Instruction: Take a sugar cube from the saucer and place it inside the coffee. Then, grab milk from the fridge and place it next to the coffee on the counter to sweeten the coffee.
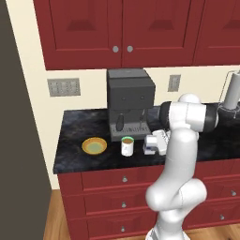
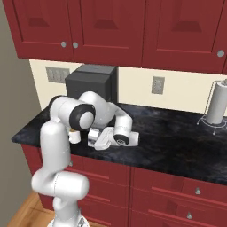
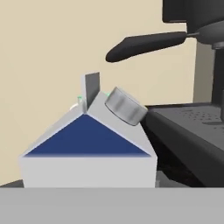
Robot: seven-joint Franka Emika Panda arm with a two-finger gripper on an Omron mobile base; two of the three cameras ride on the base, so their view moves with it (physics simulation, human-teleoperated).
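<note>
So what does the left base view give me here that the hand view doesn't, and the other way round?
Left base view: the saucer on the counter, left of the coffee, plus the red cabinets above.

Hand view: the milk up close, with its blue gable face, grey cap and top fin, and the coffee machine's dark handle jutting out overhead.

Both: the milk carton standing upright right of the coffee, close to the coffee machine and its drip tray.
</note>
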